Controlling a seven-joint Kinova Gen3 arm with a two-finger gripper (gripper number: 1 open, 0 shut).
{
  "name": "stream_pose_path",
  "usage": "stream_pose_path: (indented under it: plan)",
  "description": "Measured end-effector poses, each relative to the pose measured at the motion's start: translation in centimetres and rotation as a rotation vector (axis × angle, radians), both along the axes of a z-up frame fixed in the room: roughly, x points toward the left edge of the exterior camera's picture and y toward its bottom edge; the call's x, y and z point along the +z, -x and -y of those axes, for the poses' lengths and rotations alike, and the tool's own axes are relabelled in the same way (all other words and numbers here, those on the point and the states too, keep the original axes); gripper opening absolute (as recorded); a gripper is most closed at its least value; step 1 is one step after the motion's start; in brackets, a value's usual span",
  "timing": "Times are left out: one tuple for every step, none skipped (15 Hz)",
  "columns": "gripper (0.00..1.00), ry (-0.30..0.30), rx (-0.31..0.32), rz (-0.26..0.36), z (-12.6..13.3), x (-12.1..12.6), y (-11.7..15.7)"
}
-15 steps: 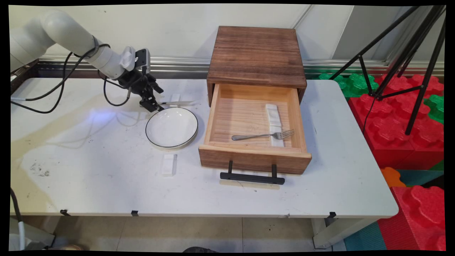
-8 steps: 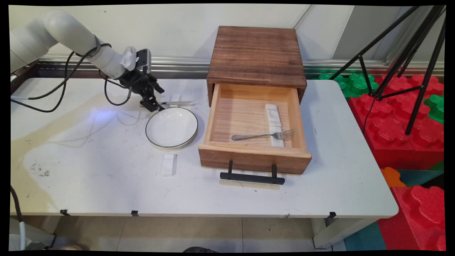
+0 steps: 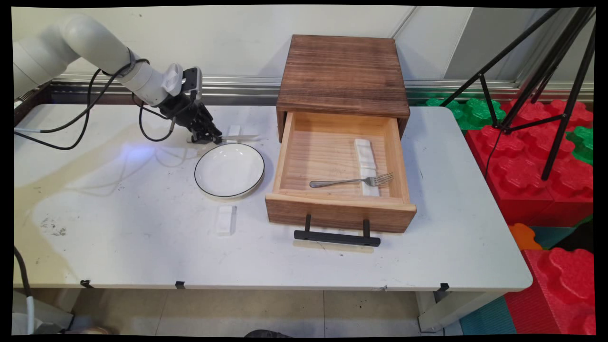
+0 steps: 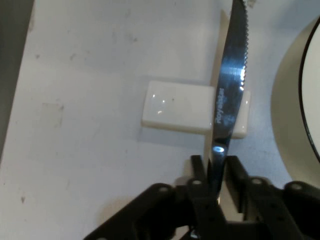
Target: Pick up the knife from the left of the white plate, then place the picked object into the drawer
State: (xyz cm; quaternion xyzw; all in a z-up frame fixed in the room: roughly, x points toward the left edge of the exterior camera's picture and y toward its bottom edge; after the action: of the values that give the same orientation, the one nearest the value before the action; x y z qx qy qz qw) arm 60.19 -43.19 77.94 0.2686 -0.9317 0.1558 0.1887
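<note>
At the near part of the white desk (image 3: 118, 228), a small white rectangular rest (image 3: 226, 220) is seen lying flat, just in front of a round white plate with a thin black rim (image 3: 229, 169). To the right of the plate, a light wooden drawer with a black bar handle (image 3: 338, 178) is pulled out of a dark-topped wooden cabinet (image 3: 343, 73). Inside the drawer, a steel fork (image 3: 351, 181) is laid crosswise, its tines resting on a long white ridged rest (image 3: 367, 160) near the drawer's right wall.

Beyond the plate's far rim, the black two-finger gripper (image 3: 207, 137) is held low over the desk, its fingers (image 4: 233, 172) pinched on the handle end of a serrated steel knife (image 4: 229, 95). In the hand view the blade shows its broad face beyond the fingers and runs away from them, crossing over a second small white glossy rest (image 4: 192, 108) that lies on the desk; whether the blade touches that rest cannot be told. In the main view the knife (image 3: 240, 137) points right toward the cabinet. The plate's edge is seen just beside the blade.
</note>
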Motion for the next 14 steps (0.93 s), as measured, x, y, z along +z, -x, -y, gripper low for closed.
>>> stream_pose_path:
  plan:
    - [0.0, -0.001, -0.001, 0.001, 0.0, 0.0, 0.0]
    - [0.0, -0.001, -0.003, 0.002, 0.0, 0.0, 0.0]
    - [0.0, -0.002, -0.005, 0.004, 0.0, -0.1, -0.1]
    - [0.0, -0.002, -0.007, 0.005, 0.0, -0.1, -0.1]
    - [0.0, -0.003, -0.008, 0.006, 0.0, -0.1, -0.1]
    - [0.0, -0.002, -0.01, 0.007, 0.0, -0.1, -0.1]
    - [0.0, -0.002, -0.011, 0.008, 0.0, 0.0, -0.1]
    - [0.0, -0.002, -0.012, 0.007, 0.0, 0.0, -0.1]
    - [0.0, -0.002, -0.014, 0.007, 0.0, 0.1, -0.1]
    - [0.0, -0.002, -0.015, 0.006, 0.0, 0.1, -0.1]
    - [0.0, 0.0, -0.019, 0.004, 0.0, 0.4, 0.0]
    - [0.0, 0.001, -0.022, 0.001, -0.1, 0.6, 0.0]
    - [0.0, 0.003, -0.024, -0.001, -0.2, 0.8, 0.0]
    - [0.0, 0.006, -0.026, -0.005, -0.3, 1.3, 0.0]
